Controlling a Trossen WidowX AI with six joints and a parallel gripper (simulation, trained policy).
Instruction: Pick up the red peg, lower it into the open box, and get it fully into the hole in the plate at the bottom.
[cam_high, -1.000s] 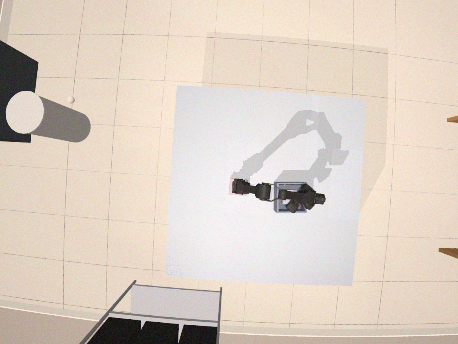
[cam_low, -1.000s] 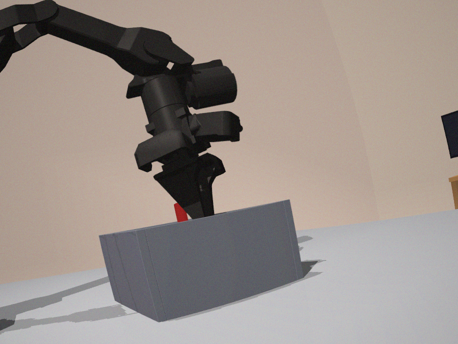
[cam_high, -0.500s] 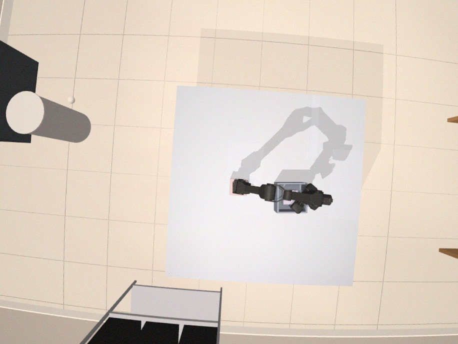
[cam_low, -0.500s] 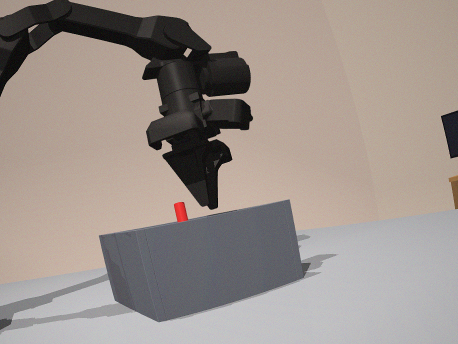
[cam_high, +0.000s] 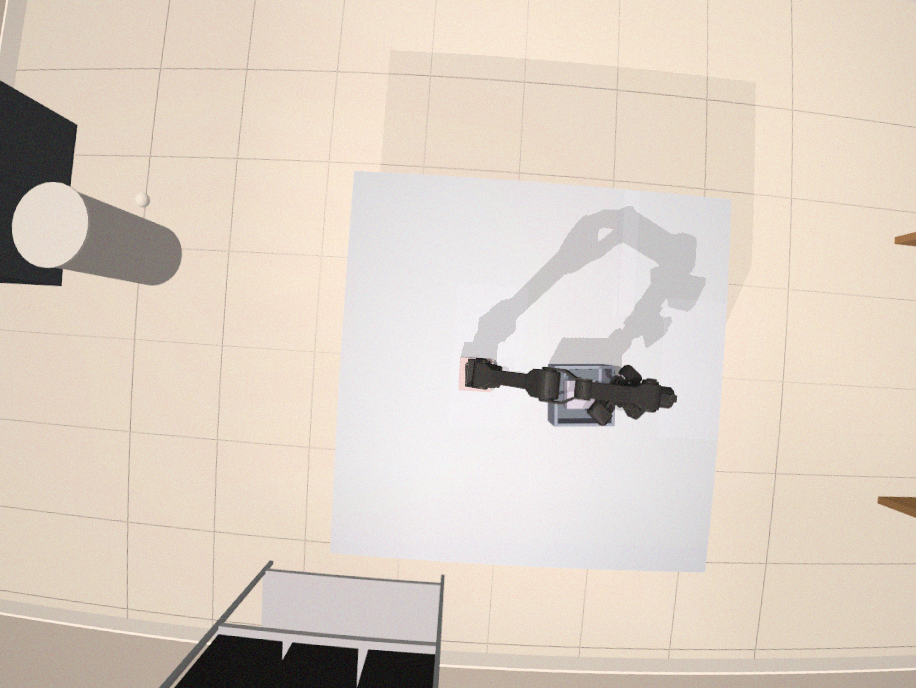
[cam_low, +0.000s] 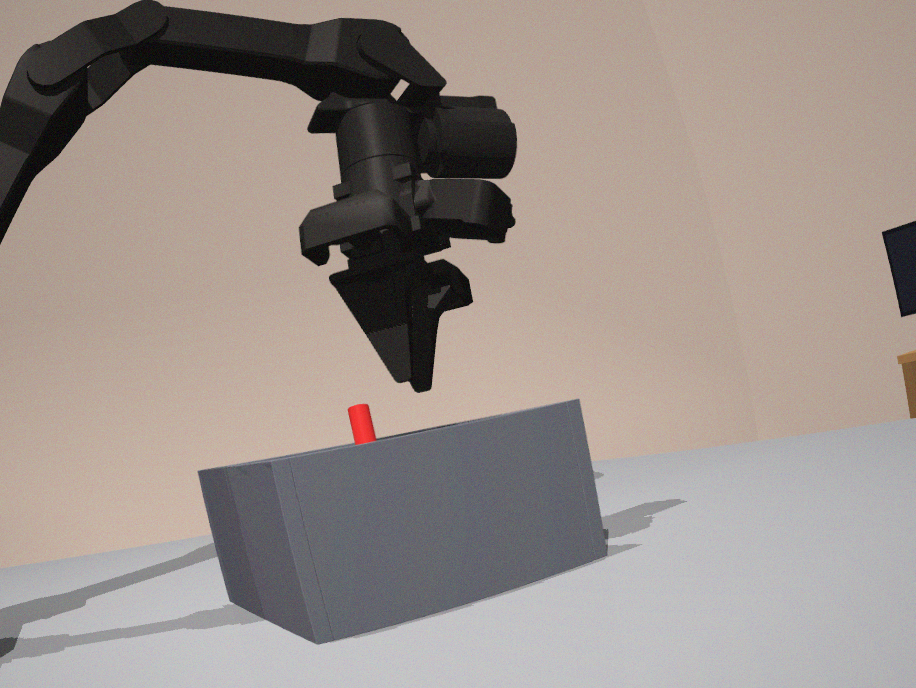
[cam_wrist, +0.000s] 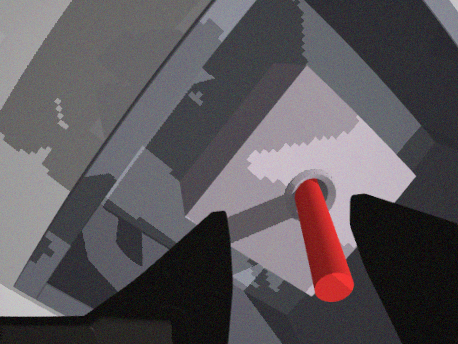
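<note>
The red peg (cam_low: 361, 424) (cam_wrist: 324, 240) stands about upright inside the open grey box (cam_high: 555, 414) (cam_low: 459, 511) (cam_wrist: 145, 100), its top showing above the near rim in the exterior view. In the wrist view its lower end is in the ringed hole (cam_wrist: 331, 195) of the pale plate (cam_wrist: 310, 115) (cam_high: 569, 396) at the bottom. How deep it sits cannot be told. My gripper (cam_low: 412, 385) (cam_wrist: 289, 218) is open and empty above the box, its tips higher than the peg's top. In the wrist view the peg shows between the fingers, touching neither.
The box walls stand around the plate and peg on the white table top (cam_high: 414, 473). My arm (cam_high: 514, 379) (cam_low: 236, 51) reaches over the box from its base and hides part of it in the top view. A grey-white cylinder (cam_high: 50, 224) stands far off to the left.
</note>
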